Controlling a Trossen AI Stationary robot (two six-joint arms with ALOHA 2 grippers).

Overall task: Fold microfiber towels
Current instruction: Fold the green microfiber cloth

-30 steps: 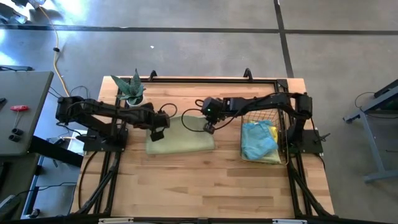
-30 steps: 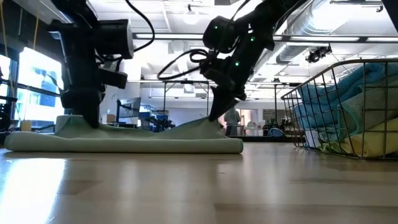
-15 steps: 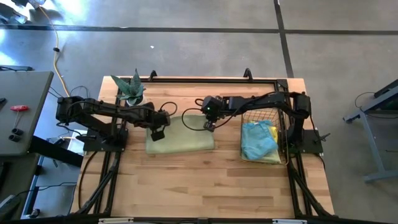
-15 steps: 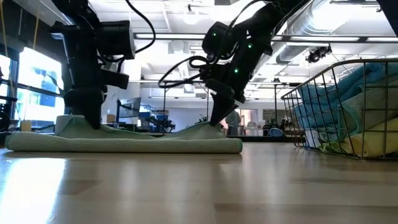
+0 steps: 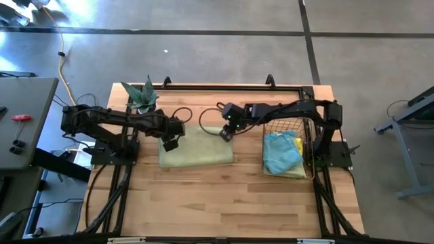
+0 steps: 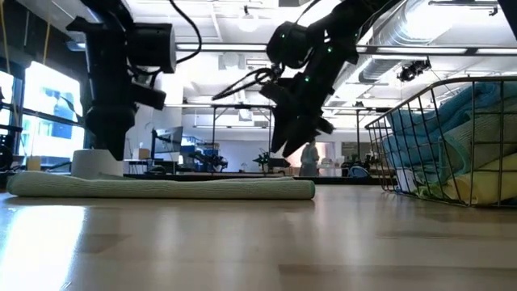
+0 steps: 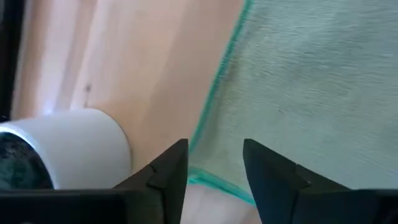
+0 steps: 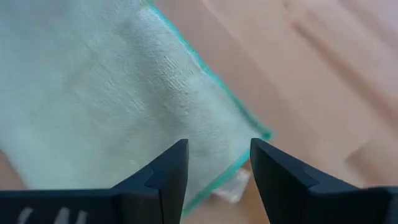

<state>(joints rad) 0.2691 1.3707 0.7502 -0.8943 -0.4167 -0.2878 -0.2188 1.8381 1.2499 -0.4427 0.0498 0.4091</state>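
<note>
Green towel (image 5: 196, 147), folded flat mid-bench. Left hand (image 5: 170, 143) at its 9 o'clock, right hand (image 5: 224, 133) at 2 o'clock; both parted, empty.

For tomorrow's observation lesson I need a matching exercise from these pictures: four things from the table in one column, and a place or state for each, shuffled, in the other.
Column one:
1. pale green towel
2. wire basket
3. potted plant
4. left tool

Column two:
A. holds blue and yellow cloths
B. open, above the towel's far left corner
C. lies folded flat in the middle of the table
D. stands at the table's far left, behind the towel

Pairs: 1-C, 2-A, 3-D, 4-B
</note>
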